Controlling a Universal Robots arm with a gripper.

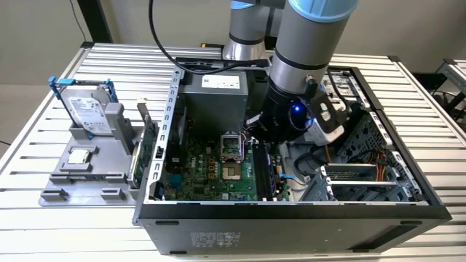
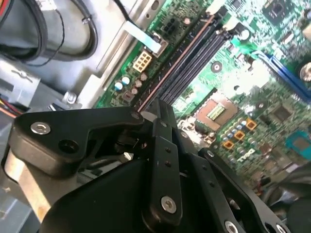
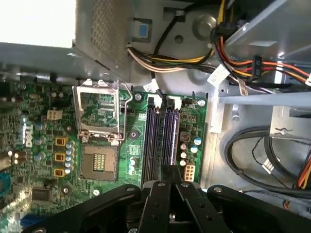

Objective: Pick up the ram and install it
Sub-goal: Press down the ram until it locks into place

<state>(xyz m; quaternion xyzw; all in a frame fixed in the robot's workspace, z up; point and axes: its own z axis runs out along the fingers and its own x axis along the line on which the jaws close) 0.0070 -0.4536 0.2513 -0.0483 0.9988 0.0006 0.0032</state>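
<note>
Dark and thin, the ram (image 2: 177,60) lies, as best I can tell, along the outermost of the black slots (image 3: 154,141) on the green board (image 3: 58,160). In the second wrist view it shows as a narrow strip with a coppery edge, at the side of the row nearest the board's rim. I cannot tell whether it is fully seated.

My pincer (image 2: 163,109) hangs right over those slots, its two black fingers brought together with nothing visible between them. In the first wrist view their tip (image 3: 167,170) sits above the pair of slots closer to the board's edge.

Beside the slots, the metal-framed processor socket (image 3: 99,116) stands open. A bundle of yellow, red and black cables (image 3: 170,60) runs past the far end of the row.

In the exterior view my arm (image 1: 306,65) reaches down into the open computer case (image 1: 291,218), next to the grey power supply box (image 1: 215,101).

On the exterior view's left, outside the case, a grey tray (image 1: 80,191) rests on the slatted metal bench (image 1: 43,229). It carries a silver hard drive with blue rails (image 1: 87,112) and a green expansion card (image 1: 148,144) standing on edge
</note>
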